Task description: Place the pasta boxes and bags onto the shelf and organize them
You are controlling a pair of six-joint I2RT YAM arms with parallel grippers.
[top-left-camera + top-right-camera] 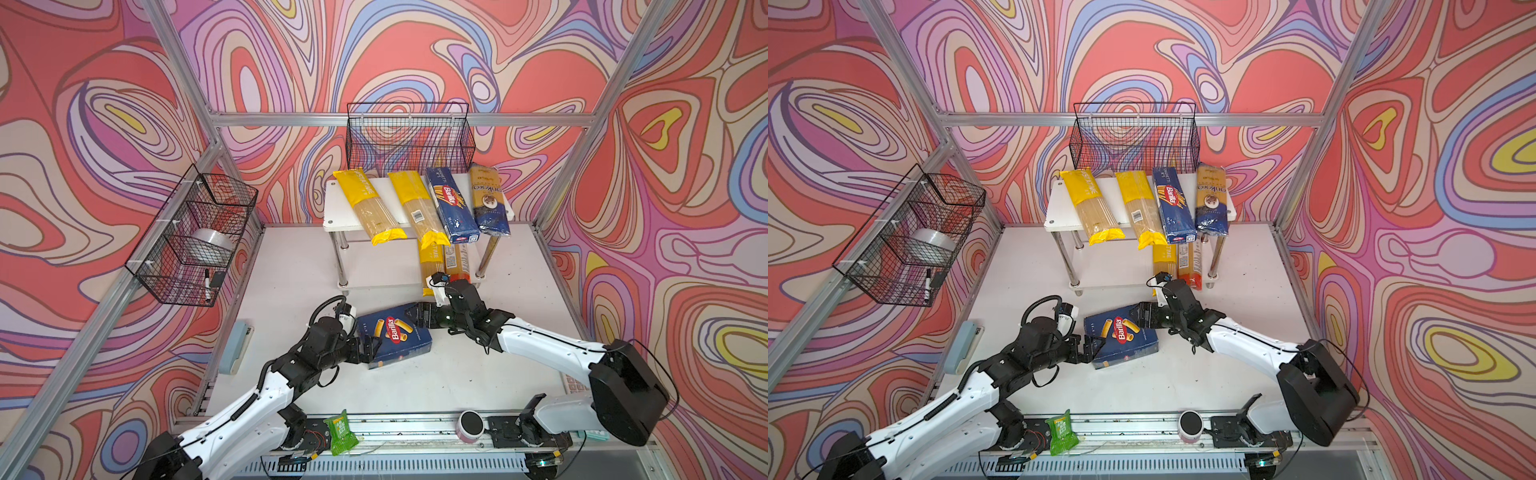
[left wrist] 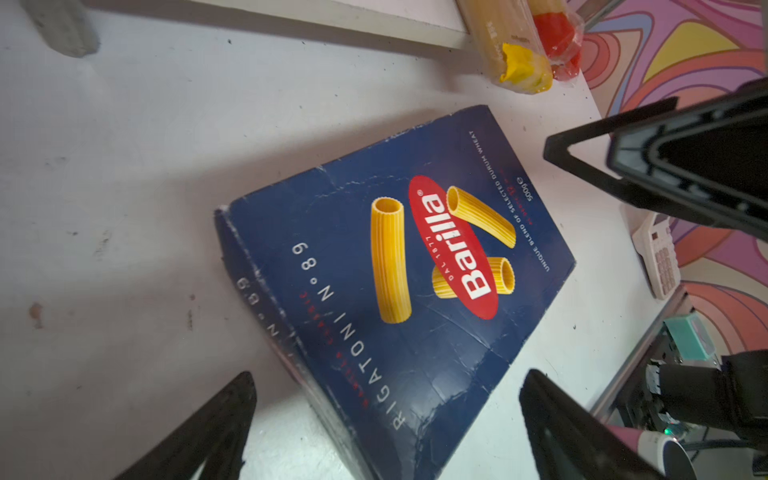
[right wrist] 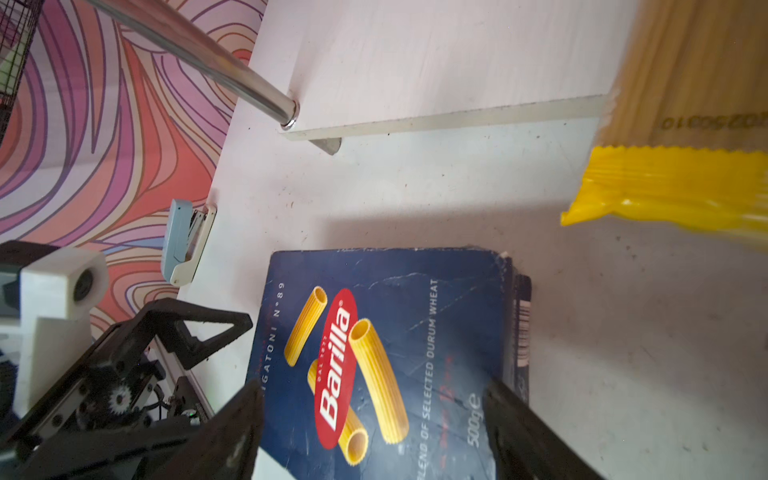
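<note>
The wide Barilla rigatoni box (image 1: pixel 395 334) (image 1: pixel 1121 334) lies flat on the table in front of the shelf (image 1: pixel 332 208). My left gripper (image 1: pixel 372 345) (image 2: pixel 386 419) is open at the box's near left corner, fingers apart from it. Over its far right end my right gripper (image 1: pixel 417 316) (image 3: pixel 374 415) stands open, jaws straddling the box's face. On the top board lie two yellow-ended bags (image 1: pixel 368 205) (image 1: pixel 417 212), the narrow Barilla spaghetti box (image 1: pixel 451 205) and the dark blue bag (image 1: pixel 488 203). A yellow-ended bag (image 1: pixel 430 266) and the red-ended bag (image 1: pixel 455 262) stick out from the lower board.
Black wire baskets hang on the back wall (image 1: pixel 409 137) and the left wall (image 1: pixel 195 232), the left one holding a tape roll and a marker. A stapler (image 1: pixel 237 347) lies at the table's left edge. A green snack packet (image 1: pixel 340 432) and a pink cup (image 1: pixel 469 426) sit on the front rail.
</note>
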